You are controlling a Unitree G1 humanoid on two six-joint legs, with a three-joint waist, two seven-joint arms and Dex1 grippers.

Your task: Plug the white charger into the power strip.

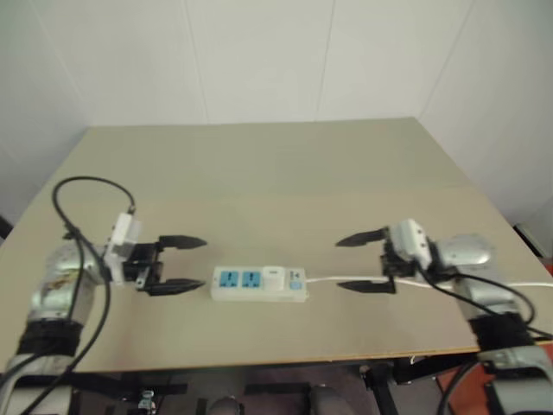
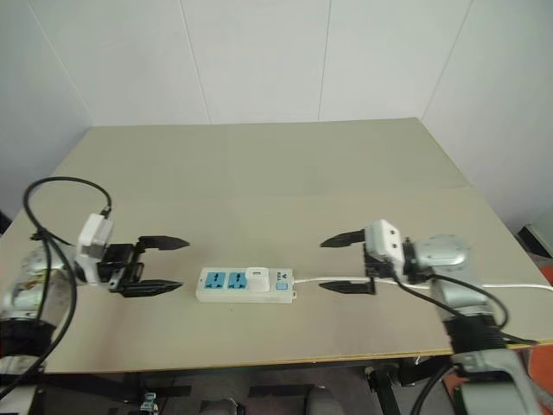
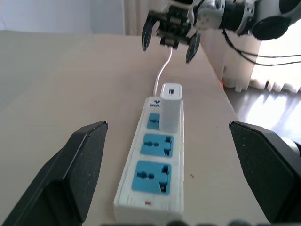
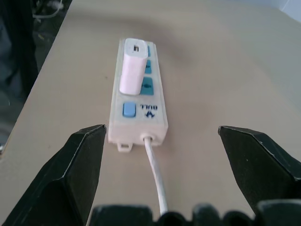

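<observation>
The white charger (image 3: 170,107) stands upright in the power strip (image 1: 258,284), seated in the socket nearest the cord end, so the plugging appears done. The strip lies on the table (image 1: 276,173) between the left gripper (image 1: 177,264) and right gripper (image 1: 364,261), both spread wide and empty, each just clear of its end.

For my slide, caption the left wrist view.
White charger seated upright in the power strip, both grippers open and clear.

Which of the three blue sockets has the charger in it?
The one at the cord end of the long white plastic power strip. The small white block charger stands upright in it; the other two blue sockets are empty.
</observation>
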